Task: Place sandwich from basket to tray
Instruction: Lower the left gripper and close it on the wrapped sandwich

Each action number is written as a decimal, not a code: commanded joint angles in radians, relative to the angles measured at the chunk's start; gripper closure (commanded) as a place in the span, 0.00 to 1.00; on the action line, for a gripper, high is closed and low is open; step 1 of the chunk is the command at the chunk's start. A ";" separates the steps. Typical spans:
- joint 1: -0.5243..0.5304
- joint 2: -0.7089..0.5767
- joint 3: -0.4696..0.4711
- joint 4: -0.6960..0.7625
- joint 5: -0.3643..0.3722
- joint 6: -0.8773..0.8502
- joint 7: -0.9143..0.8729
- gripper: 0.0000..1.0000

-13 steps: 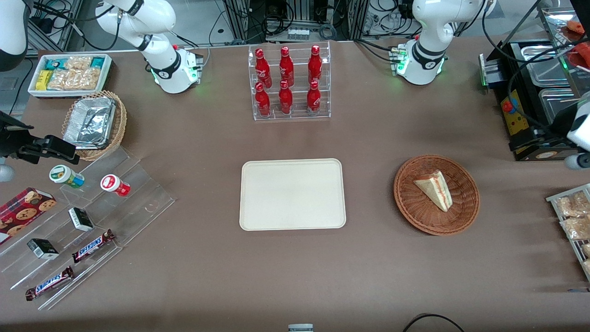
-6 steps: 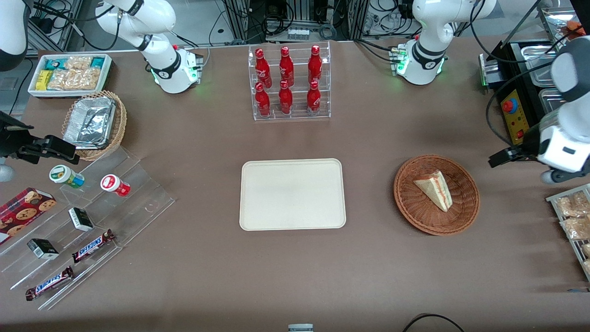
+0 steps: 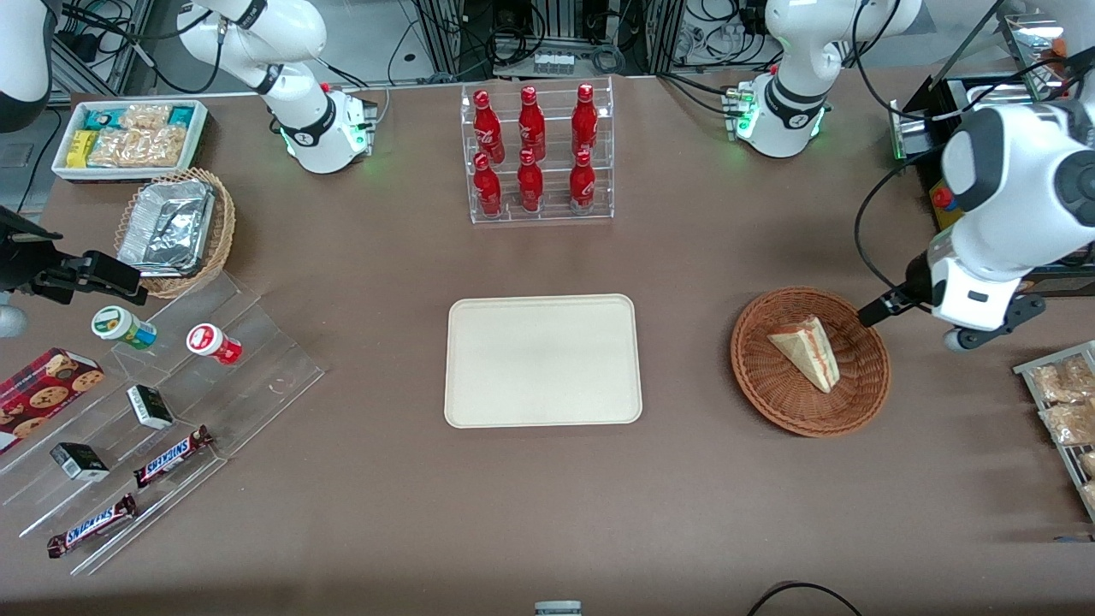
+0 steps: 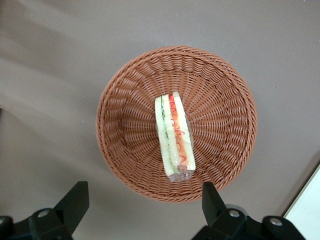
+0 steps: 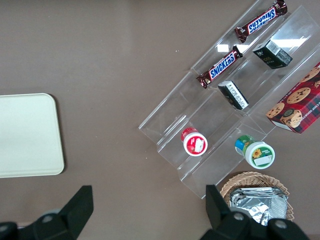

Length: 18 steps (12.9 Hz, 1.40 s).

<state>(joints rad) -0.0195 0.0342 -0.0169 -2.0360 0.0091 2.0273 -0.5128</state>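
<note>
Above the table just beside the basket [image 3: 810, 361], toward the working arm's end, the gripper [image 4: 145, 207] hangs with fingers [image 4: 75, 202] spread wide, holding nothing. Inside the basket lies the sandwich [image 3: 807, 351] on its side, its long filling edge running toward the front camera.

Six red bottles [image 3: 535, 152] (two rows) fill a clear rack [image 3: 541, 210].

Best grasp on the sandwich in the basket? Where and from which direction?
Come from above. The sandwich lies in the basket, whose rim blocks a side approach. Close the fingers across the two bread faces near the thick end. The open gripper hangs above the basket's edge.
</note>
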 commanded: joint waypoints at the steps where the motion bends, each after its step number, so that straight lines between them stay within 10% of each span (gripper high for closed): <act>1: -0.037 0.021 0.002 -0.036 0.012 0.071 -0.102 0.00; 18: -0.088 0.225 0.006 -0.164 0.012 0.327 -0.167 0.08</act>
<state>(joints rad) -0.1002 0.2514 -0.0164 -2.1909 0.0092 2.3291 -0.6530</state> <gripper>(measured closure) 0.026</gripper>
